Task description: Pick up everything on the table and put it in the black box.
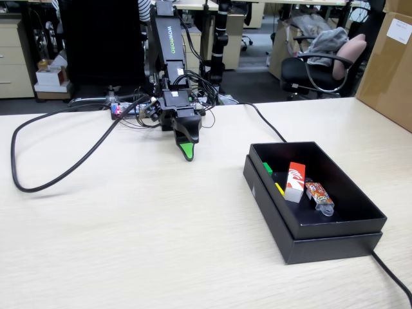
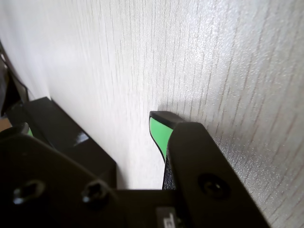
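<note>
Bare table (image 1: 129, 244) fills the foreground; nothing seems left on it to collect. Black box (image 1: 335, 225) at right holds the red box (image 1: 295, 181), packet (image 1: 319, 195), green cube (image 1: 267, 168) and, probably, yellow cube (image 1: 279, 188). Gripper (image 1: 187, 153) rests empty; its opening I cannot tell.

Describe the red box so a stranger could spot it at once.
Find the black box at the right of the table in the fixed view. Inside it, the red box lies beside an orange patterned packet; only it bears a white swoosh.
</note>
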Controlling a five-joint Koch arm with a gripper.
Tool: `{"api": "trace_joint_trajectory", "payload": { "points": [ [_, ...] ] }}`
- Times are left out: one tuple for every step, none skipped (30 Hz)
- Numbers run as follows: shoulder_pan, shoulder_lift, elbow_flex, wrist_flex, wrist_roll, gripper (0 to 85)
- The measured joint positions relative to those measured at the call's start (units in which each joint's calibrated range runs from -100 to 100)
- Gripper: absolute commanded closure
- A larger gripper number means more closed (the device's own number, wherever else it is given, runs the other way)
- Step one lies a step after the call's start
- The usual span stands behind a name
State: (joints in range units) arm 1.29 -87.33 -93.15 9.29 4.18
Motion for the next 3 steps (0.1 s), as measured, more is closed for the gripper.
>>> {"api": "trace_joint_trajectory", "payload": {
  "points": [
    [0.0,0.0,0.0,0.0,0.0,37.2],
    [0.0,0.0,0.0,0.0,0.0,37.2],
    [0.0,0.0,0.0,0.0,0.0,37.2]
  ]
}}
